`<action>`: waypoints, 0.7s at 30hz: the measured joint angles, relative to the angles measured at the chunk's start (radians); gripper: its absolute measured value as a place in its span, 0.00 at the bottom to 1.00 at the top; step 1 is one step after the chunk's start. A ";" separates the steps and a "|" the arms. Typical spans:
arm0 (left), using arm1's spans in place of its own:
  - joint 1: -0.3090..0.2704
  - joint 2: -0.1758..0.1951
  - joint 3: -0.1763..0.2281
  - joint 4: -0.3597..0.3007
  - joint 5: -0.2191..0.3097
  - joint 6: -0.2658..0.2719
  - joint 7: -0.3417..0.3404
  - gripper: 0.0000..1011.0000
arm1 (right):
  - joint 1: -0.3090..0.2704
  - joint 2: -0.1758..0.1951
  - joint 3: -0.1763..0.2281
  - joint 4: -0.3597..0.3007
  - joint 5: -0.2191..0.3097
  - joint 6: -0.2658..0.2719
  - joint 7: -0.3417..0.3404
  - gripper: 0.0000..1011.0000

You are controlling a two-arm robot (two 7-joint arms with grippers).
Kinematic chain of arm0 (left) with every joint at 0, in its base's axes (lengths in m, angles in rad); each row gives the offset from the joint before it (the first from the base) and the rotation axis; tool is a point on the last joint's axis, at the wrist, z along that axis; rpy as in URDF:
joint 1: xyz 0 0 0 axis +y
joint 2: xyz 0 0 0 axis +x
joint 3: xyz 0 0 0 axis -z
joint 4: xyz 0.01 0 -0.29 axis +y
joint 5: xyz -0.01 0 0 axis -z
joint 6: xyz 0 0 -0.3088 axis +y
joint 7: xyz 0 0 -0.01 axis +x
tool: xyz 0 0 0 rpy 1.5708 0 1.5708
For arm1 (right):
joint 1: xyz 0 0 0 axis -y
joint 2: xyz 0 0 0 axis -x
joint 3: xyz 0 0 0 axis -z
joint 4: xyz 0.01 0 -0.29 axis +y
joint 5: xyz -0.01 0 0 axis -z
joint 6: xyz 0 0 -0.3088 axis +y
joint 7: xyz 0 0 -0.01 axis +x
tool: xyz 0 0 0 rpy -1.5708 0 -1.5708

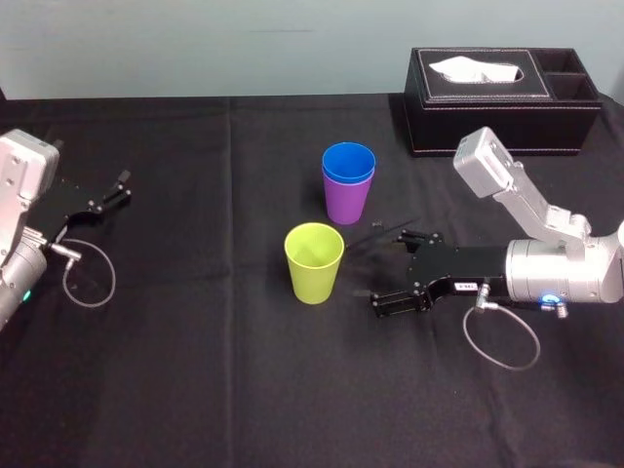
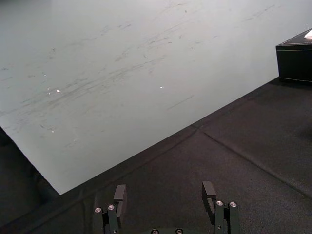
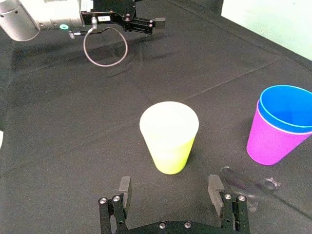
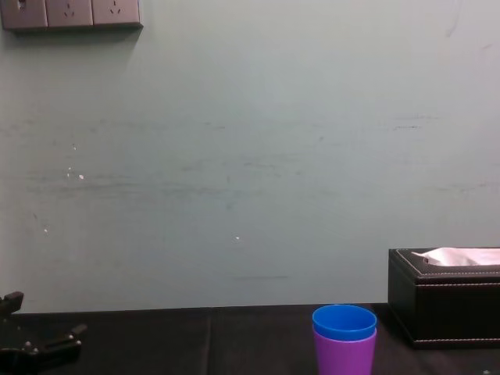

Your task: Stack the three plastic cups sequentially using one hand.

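Right gripper (image 1: 378, 268), jaws wide apart, lies at three o'clock of the yellow-green cup (image 1: 313, 261): light, slick, thin-walled, so likely best pinched gently mid-wall. Left gripper (image 1: 122, 187) parked, likewise spread.

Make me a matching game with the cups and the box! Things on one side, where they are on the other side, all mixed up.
Things
1. bright blue plastic cup
2. purple plastic cup
3. yellow-green plastic cup
4. black leather tissue box

Places
A. standing alone, just in front of the open right tool
B. at the far right of the black-clothed table, behind the cups
C. tucked inside another cup
D. holding another cup inside it

Pairs: 1-C, 2-D, 3-A, 4-B.

The left tool sits open at the table's left.
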 joint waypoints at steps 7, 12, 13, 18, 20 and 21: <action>0.000 0.000 0.000 0.000 0.000 0.000 0.000 1.00 | 0.022 -0.020 -0.015 0.034 -0.008 -0.014 0.020 0.99; 0.000 0.000 0.000 0.000 0.000 0.000 0.000 1.00 | 0.040 -0.038 -0.029 0.061 -0.013 -0.021 0.033 0.99; 0.000 0.000 0.000 0.000 0.000 0.000 0.000 1.00 | 0.047 -0.046 -0.033 0.071 -0.014 -0.023 0.037 0.99; 0.000 0.000 0.000 0.000 0.000 0.000 0.000 1.00 | 0.066 -0.066 -0.047 0.099 -0.019 -0.028 0.047 0.99; 0.000 0.000 0.000 0.000 0.000 0.000 0.000 1.00 | 0.072 -0.074 -0.052 0.108 -0.021 -0.031 0.049 0.99; 0.000 0.000 0.000 0.000 0.000 0.000 0.000 1.00 | 0.074 -0.076 -0.053 0.110 -0.021 -0.031 0.049 0.99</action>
